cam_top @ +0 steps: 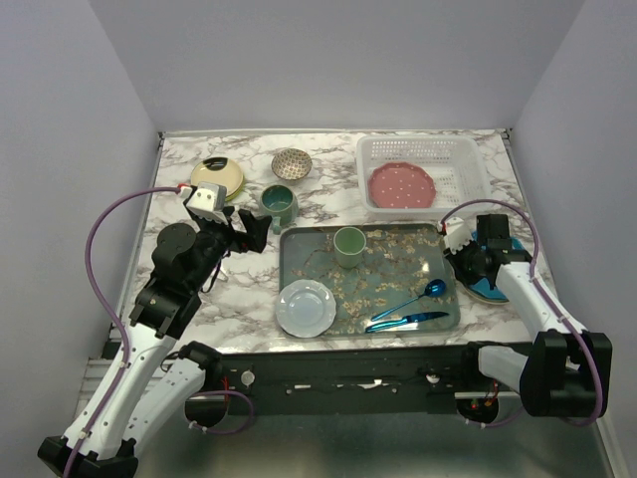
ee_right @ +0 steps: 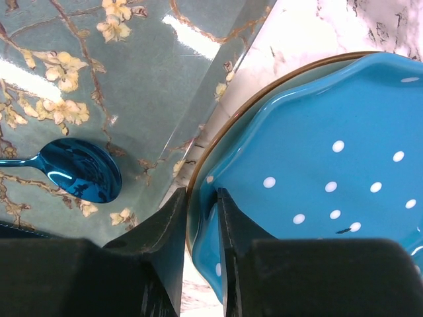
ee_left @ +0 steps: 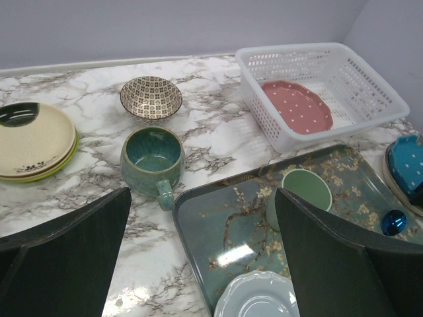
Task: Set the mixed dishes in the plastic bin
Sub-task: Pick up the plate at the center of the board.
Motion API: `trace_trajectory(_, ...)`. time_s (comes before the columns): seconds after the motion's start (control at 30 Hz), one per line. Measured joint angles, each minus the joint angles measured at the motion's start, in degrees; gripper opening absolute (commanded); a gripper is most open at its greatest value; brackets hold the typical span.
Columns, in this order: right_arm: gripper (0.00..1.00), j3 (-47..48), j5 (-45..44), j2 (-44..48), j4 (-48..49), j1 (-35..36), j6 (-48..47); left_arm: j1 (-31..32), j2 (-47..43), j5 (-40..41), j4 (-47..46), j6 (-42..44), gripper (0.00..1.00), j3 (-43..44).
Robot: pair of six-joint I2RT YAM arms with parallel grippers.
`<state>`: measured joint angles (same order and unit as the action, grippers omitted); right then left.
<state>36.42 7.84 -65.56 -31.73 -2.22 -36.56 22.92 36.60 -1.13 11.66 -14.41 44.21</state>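
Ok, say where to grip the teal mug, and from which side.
Probably take the teal mug by its rim, from above: it stands upright, mouth open, so one finger can go inside the wall, one outside. Its handle sticks out on the near side; choose a rim stretch clear of it.

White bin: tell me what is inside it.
One pink dotted plate lies flat on the base of the bin. Nothing else shows inside; anything beneath the plate is hidden.

Plate (cam_top: 401, 183) in bin (cam_top: 474, 167), which sits behind tray (cam_top: 304, 261).
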Motion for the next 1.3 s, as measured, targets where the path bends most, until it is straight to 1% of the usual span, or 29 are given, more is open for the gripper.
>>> trace_trajectory(0.07,0.11,0.00,-0.13,-0.20,0.26,0.02,0.02,0.00,0.04,-0.02,0.00,0.00,0.99,0.02)
trace_trajectory(0.1,0.08,0.00,-0.15,-0.24,0.35,0.02,0.02,0.00,0.07,-0.02,0.00,0.00,0.99,0.02)
trace_trajectory(0.13,0.07,0.00,-0.15,-0.28,0.37,0.02,0.00,0.00,0.07,-0.02,0.02,0.00,0.99,0.02)
trace_trajectory(0.23,0.01,0.00,-0.15,-0.24,0.39,0.02,0.00,0.00,0.07,-0.02,0.00,0.00,0.99,0.02)
trace_trajectory(0.43,0.01,0.00,0.13,1.22,-0.13,0.04,-0.72,0.00,0.09,-0.04,0.00,0.00,0.99,0.00)
trace_trajectory(0.7,0.00,0.00,1.09,6.69,-2.86,0.04,-2.51,-0.07,0.11,-0.07,0.00,0.00,0.99,0.00)
trace_trajectory(1.07,0.00,0.00,2.08,8.17,-4.94,0.04,-4.17,-0.09,0.11,-1.09,-0.04,-0.02,0.99,0.00)
trace_trajectory(1.2,0.01,0.66,2.34,12.35,-6.71,0.04,-5.18,-0.09,1.05,-4.26,-1.42,-0.87,0.99,-0.11)
trace_trajectory(1.3,0.01,2.47,3.37,15.78,-8.76,0.04,-6.16,-0.09,3.26,-9.16,-3.39,-3.37,0.99,-0.22)
